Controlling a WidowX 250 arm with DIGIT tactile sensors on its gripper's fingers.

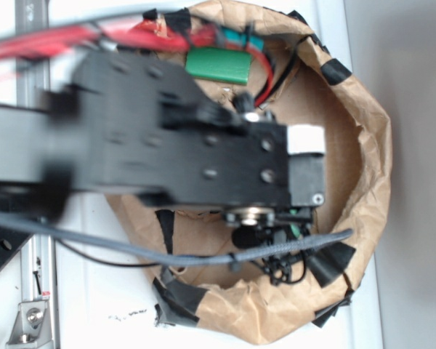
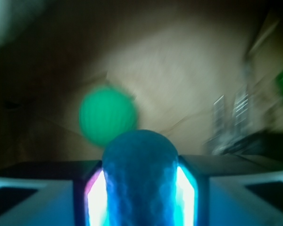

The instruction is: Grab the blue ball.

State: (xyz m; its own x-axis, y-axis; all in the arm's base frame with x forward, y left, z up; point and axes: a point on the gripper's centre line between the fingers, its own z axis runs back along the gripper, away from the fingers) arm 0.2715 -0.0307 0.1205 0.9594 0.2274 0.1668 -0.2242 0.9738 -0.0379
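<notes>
In the wrist view the blue ball, teal-blue and dimpled, fills the gap between my gripper's two glowing pads, touching both. The gripper is shut on it. Behind it, up and to the left, a mint-green ball lies blurred on the brown paper floor. In the exterior view my black arm reaches over the brown paper bowl and hides the jaws and both balls.
The bowl's crumpled paper wall is patched with black tape. A green block sits at its far rim. A grey cable crosses the near rim. A metal rail runs along the left.
</notes>
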